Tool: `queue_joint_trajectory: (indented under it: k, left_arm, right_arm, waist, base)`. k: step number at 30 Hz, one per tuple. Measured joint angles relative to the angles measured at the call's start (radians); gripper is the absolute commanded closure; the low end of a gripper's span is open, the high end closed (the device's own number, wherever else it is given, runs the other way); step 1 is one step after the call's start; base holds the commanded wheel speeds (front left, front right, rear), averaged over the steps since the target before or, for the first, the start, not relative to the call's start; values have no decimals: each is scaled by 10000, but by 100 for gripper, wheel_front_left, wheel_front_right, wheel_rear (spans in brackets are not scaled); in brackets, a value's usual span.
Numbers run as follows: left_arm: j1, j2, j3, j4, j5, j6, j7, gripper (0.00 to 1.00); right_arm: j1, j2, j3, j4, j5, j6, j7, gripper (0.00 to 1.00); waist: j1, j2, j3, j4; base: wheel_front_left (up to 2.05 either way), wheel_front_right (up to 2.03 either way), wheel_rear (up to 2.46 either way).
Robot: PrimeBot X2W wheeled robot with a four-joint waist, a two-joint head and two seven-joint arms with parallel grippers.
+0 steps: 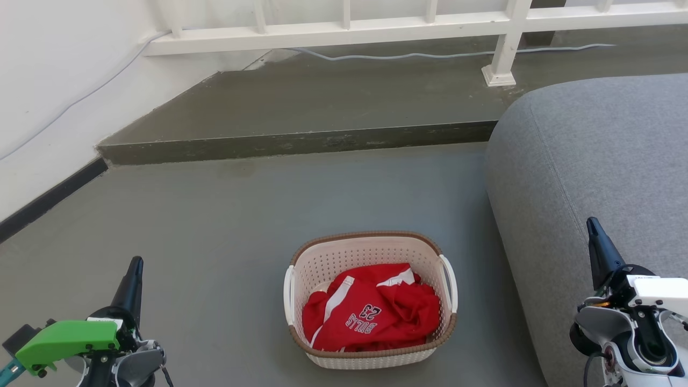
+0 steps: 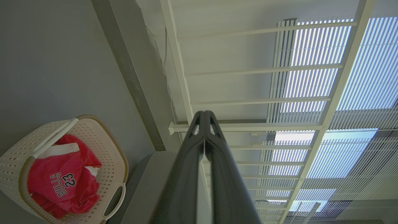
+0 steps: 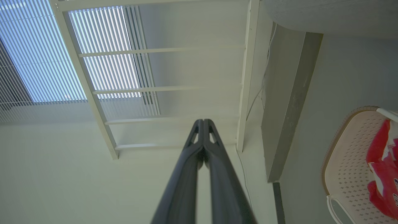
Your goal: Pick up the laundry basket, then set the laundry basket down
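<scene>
The laundry basket (image 1: 344,258) stands on the grey floor in the lower middle of the head view, cream-white and perforated, with a brown rim and two white side handles. A red jersey (image 1: 371,314) lies crumpled inside it. My left gripper (image 1: 134,263) is shut at the lower left, well away from the basket and holding nothing. At the lower right my right gripper (image 1: 593,223) is shut too, in front of the sofa. The left wrist view has the basket (image 2: 115,155) at its lower left, beside the shut left gripper (image 2: 204,112). In the right wrist view the basket (image 3: 345,161) sits at the right edge, apart from the right gripper (image 3: 202,120).
A grey sofa (image 1: 602,161) rises right of the basket. A raised concrete step (image 1: 301,142) crosses the floor behind it, with a white railing (image 1: 505,48) and a cable (image 1: 430,55) on top. A white wall (image 1: 48,80) closes the left side.
</scene>
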Motion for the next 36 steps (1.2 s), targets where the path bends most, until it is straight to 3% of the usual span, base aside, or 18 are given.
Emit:
queue_joint_trajectory:
  k: [36]
  left_arm:
    - [0, 0, -4, -23, -2, 0, 0, 100]
  right_arm:
    - [-5, 0, -6, -10, 0, 40, 0, 100]
  waist:
    - [0, 0, 1, 0]
  base:
    - [0, 0, 0]
